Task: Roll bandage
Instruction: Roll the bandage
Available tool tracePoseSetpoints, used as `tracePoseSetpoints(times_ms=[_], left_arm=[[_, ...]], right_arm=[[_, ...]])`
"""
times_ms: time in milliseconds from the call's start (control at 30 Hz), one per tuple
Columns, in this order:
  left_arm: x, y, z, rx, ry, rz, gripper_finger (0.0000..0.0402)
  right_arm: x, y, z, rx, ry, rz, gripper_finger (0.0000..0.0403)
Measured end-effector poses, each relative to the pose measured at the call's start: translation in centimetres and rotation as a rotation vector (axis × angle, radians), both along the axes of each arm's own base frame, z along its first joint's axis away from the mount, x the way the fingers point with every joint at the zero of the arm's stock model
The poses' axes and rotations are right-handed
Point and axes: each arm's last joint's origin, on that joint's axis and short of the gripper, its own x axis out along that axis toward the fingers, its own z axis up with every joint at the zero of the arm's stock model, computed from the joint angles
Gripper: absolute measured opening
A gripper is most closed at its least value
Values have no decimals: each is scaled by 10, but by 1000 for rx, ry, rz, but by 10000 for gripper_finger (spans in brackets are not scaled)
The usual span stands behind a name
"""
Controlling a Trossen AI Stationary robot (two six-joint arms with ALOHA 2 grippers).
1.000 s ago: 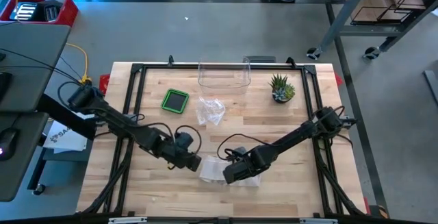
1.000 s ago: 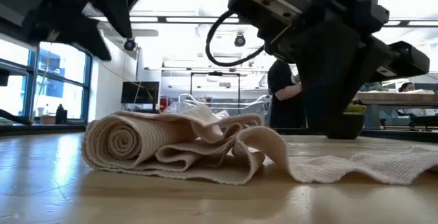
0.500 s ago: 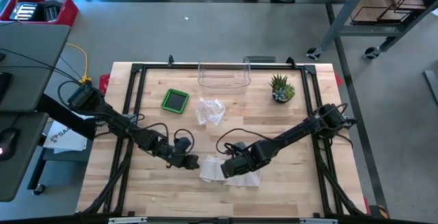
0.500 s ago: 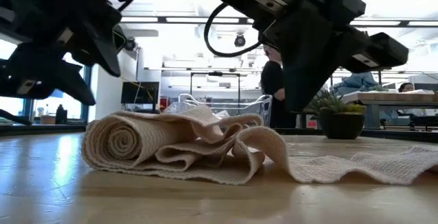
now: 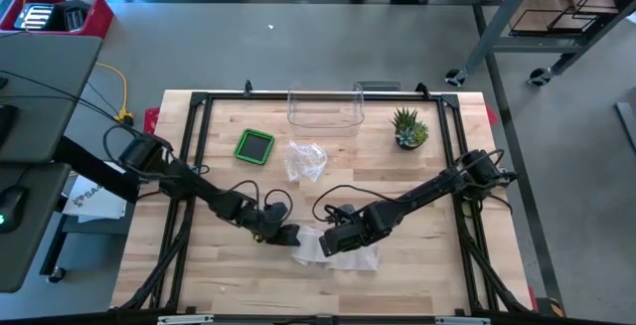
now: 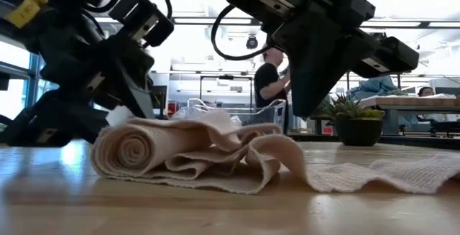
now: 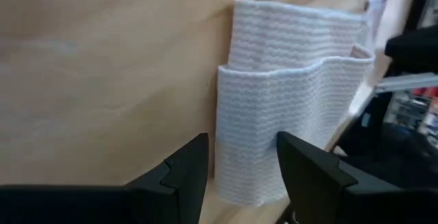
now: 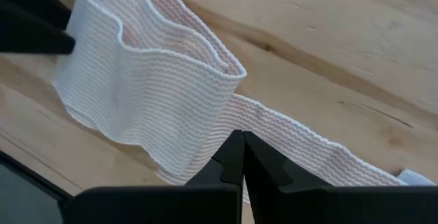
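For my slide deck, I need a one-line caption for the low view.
Half-rolled bandage lies on the wooden table, left tool open at its rolled end, right tool shut above its loose tail.

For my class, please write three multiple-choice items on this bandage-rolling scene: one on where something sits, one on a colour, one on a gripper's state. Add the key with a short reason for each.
1. Where does the bandage lie?
A. inside the clear container
B. on the table's near part, between the two grippers
C. beside the potted plant

2. What colour is the rim of the small square tray?
A. green
B. red
C. blue

3. How do the right gripper's fingers stand?
A. wide open
B. shut on the plant
C. shut, above the cloth

Key: 1 B, the high view shows it between the left gripper and the right one. 2 A, the rim is bright green. 3 C, the right wrist view shows the fingers pressed together over the bandage.
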Motion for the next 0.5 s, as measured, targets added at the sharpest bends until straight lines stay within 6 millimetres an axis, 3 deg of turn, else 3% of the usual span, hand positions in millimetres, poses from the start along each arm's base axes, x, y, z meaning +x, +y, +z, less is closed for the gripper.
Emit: tracePoseSetpoints(times_ms=[400, 500], left_arm=[[8, -2, 2, -32, -75, -14, 165], [6, -1, -1, -12, -47, -9, 146]], right_arm=[[1, 0, 0, 0, -10, 1, 0], [1, 0, 0, -1, -10, 1, 0]])
